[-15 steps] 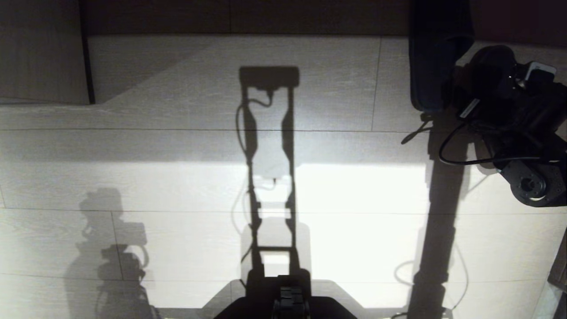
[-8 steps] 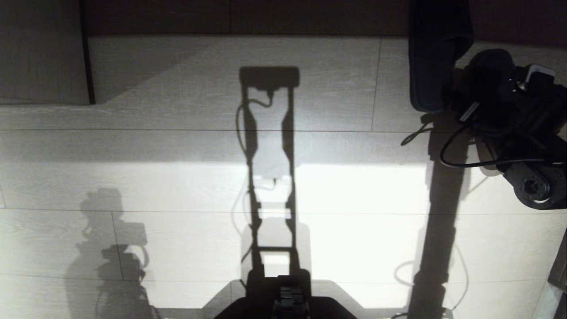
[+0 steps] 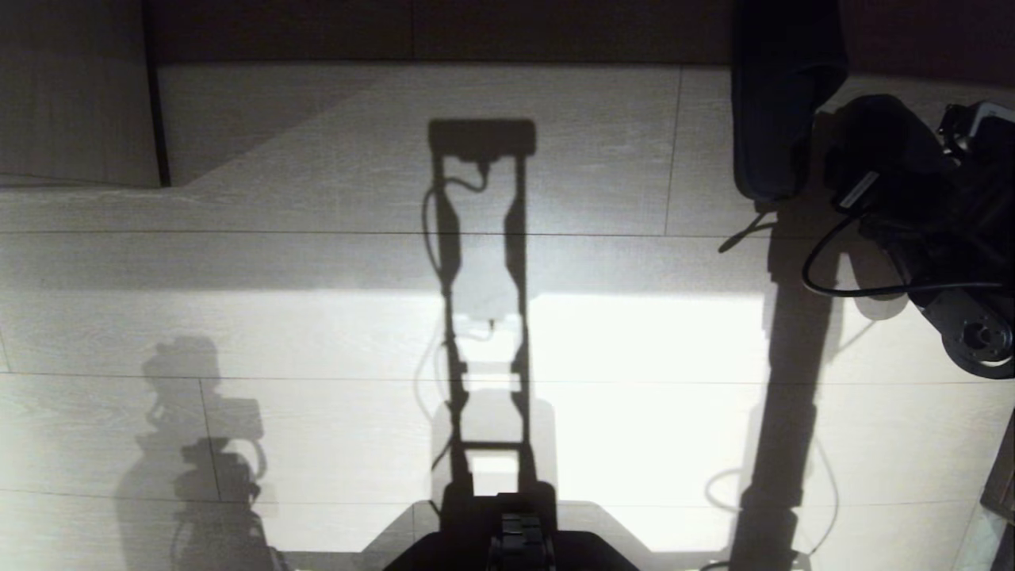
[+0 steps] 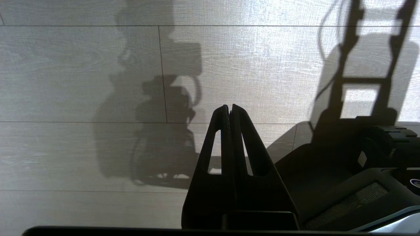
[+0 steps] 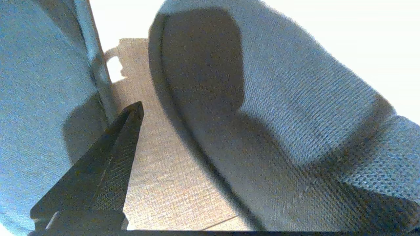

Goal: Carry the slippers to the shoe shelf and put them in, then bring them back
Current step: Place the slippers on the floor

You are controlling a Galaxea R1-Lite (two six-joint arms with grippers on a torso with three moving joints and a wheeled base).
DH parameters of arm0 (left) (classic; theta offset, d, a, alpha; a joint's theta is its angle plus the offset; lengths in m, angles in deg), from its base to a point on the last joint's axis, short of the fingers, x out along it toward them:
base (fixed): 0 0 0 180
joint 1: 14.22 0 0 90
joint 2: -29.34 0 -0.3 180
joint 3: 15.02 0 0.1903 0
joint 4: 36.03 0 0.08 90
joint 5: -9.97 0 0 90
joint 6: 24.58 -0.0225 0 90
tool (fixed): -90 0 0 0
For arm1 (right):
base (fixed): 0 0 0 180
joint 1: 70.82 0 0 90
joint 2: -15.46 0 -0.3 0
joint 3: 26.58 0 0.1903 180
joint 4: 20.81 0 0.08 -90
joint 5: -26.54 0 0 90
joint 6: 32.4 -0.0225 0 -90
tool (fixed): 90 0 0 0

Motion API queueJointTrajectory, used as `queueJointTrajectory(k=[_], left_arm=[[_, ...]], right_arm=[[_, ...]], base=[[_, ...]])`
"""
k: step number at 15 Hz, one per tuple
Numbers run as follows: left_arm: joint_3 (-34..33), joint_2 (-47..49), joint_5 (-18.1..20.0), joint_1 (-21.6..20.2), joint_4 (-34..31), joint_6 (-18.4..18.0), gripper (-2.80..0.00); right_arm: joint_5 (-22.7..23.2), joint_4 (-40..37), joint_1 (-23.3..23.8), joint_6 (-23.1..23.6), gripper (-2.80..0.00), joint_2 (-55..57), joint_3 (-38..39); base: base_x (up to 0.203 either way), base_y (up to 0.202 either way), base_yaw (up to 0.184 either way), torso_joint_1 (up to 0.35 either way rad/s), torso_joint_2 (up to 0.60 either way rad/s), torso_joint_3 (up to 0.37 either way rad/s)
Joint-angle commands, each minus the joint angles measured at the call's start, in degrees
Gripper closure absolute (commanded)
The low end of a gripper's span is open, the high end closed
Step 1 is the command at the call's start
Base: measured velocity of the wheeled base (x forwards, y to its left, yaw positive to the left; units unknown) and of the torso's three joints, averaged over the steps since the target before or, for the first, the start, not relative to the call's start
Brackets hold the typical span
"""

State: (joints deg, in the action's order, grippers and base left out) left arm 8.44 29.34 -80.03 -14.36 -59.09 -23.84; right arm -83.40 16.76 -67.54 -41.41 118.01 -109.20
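Dark navy fabric slipper (image 3: 773, 119): toe end cut off by the head view's upper edge; its partner not made out there. Right wrist view: two grey-blue woven slippers (image 5: 295, 108) both run off the frame. Right gripper's black fingertips hidden behind the black right arm (image 3: 928, 214) in head view; only one black ribbed finger (image 5: 108, 157) shows at the wrist. Arm itself cropped at right edge.

Head view overlooks floor (image 3: 317, 317) (left wrist shares it); right wrist hugs slippers (image 5: 295, 114).
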Motion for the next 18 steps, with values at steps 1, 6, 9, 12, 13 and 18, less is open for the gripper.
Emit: queueJointTrajectory(k=[1,6,9,12,13,18], left_arm=[[-0.01,0.00,0.00,0.05,0.04,0.04,0.00],[-0.01,0.00,0.00,0.05,0.04,0.04,0.00],[-0.01,0.00,0.00,0.05,0.04,0.04,0.00],[-0.01,0.00,0.00,0.05,0.04,0.04,0.00],[-0.01,0.00,0.00,-0.04,0.04,0.04,0.00],[-0.01,0.00,0.00,0.05,0.04,0.04,0.00]], right_arm=[[-0.07,0.41,0.32,-0.02,-2.80,-1.68,0.50],[0.26,0.32,2.26,0.39,-2.80,-6.66,3.00],[0.26,-1.26,2.96,0.40,-2.80,-8.95,4.76],[0.20,-1.15,3.62,0.23,-2.80,-11.54,5.69],[0.26,-1.00,3.75,0.04,-2.80,-11.76,5.46],[-5.14,1.14,3.75,0.75,-2.80,-12.70,2.17]], base=[[0.000,0.000,0.000,0.000,0.00,0.000],[0.000,0.000,0.000,0.000,0.00,0.000],[0.000,0.000,0.000,0.000,0.00,0.000],[0.000,0.000,0.000,0.000,0.00,0.000],[0.000,0.000,0.000,0.000,0.00,0.000],[0.000,0.000,0.000,0.000,0.00,0.000]])
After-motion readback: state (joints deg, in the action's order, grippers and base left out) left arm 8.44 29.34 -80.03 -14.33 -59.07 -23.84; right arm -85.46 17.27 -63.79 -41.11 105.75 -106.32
